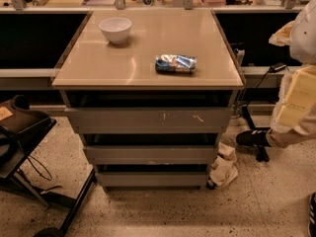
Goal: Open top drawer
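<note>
Lab, gripper (282,34) right of top drawer (148,120) (apart)

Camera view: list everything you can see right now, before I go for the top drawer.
countertop: one, beige, on the cabinet
bowl: one, white, countertop back left
drink can: one, blue and silver, countertop right of centre
top drawer: one, grey, pale scratches, just under the countertop
middle drawer: one, grey, below the top drawer
bottom drawer: one, grey, lowest
crumpled cloth: one, off-white, floor by the cabinet's right foot
shoes: two, black with white stripes, floor at right
stand: one, black, left edge
arm: one, white, right edge
gripper: one, pale yellow, right edge, apart from the top drawer
</note>
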Available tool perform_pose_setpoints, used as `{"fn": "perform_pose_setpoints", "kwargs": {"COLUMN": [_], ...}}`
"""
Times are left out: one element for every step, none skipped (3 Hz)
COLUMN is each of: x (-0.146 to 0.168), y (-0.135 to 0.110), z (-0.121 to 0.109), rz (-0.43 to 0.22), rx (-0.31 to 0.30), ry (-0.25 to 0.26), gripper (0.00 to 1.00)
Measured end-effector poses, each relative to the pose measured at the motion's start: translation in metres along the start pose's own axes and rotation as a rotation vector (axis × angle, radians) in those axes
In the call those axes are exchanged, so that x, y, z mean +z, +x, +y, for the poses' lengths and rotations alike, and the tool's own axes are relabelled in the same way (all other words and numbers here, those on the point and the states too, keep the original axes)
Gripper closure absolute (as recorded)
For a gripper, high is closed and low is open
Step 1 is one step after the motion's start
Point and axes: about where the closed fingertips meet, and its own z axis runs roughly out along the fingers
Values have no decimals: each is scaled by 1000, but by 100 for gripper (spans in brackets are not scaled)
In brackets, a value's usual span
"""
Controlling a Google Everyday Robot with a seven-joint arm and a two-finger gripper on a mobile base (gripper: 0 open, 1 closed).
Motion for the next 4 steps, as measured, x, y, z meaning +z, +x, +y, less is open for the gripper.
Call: {"fn": "perform_pose_setpoints", "kwargs": {"x": [0,9,53,62], "y": [0,-5,-30,-31], "z": [0,2,5,10], "rz": [0,-8,-28,-33], "rx": [0,4,14,21], "ry": [0,19,93,90], "gripper": [0,0,0,0]}}
